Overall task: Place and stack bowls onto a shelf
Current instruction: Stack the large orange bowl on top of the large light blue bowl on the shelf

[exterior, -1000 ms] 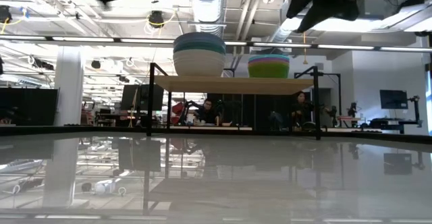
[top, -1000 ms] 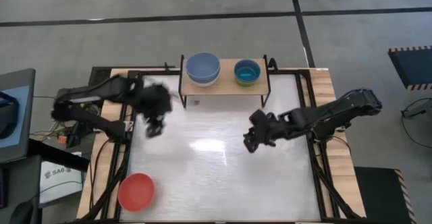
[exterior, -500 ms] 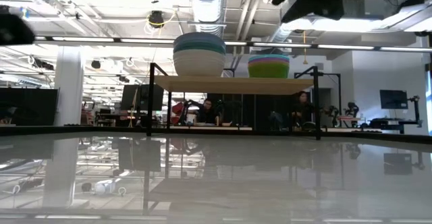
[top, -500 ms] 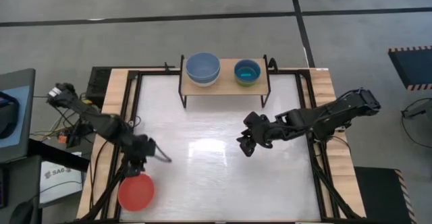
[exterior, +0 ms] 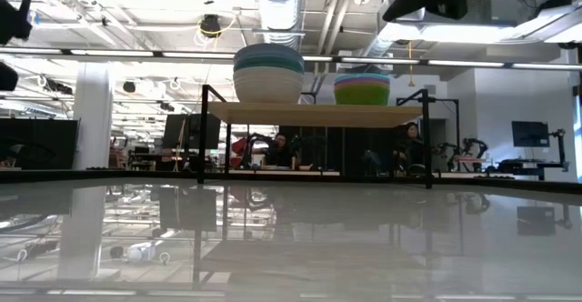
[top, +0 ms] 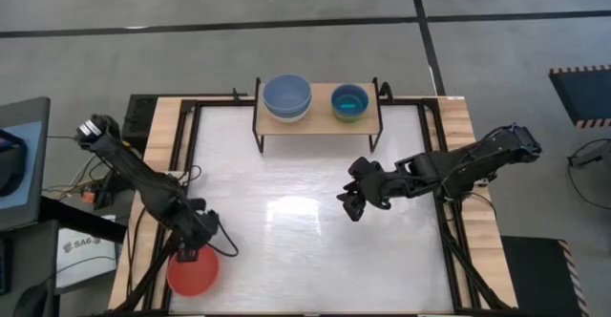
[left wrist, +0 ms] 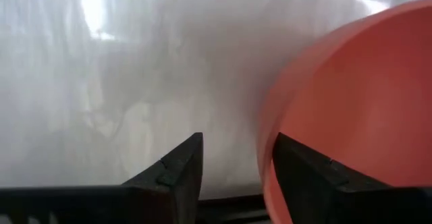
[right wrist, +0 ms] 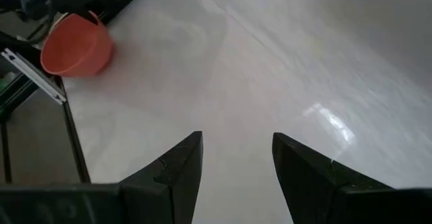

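Your left arm runs diagonally from its base at the surface's (top: 315,260) left edge down toward the near-left corner, elbow out, wrist pitched down. Left tool (top: 194,250) sits at the rim of the red bowl (top: 192,272), which stands alone in that corner. In the left wrist view its fingers (left wrist: 177,172) are spread, straddling the bowl's rim: one finger outside the wall over the bare surface, the other inside the bowl. Not pinching yet, as far as the views show.

Your right arm reaches in from the right edge, forearm roughly level, right tool (top: 349,202) hanging above mid-surface, fingers (right wrist: 174,166) spread, holding nothing.

Shelf (top: 320,119) stands at the far edge. On it: a stack of large bowls with the blue bowl (top: 286,95) on top, and beside it a stack of small bowls (top: 349,102), cyan on top.

Change from a second ago: your left tool was up near the shelf's left end; it has since swung across to the near-left corner and come down on the red bowl. Your right tool has barely shifted. Red bowl and both stacks unmoved.
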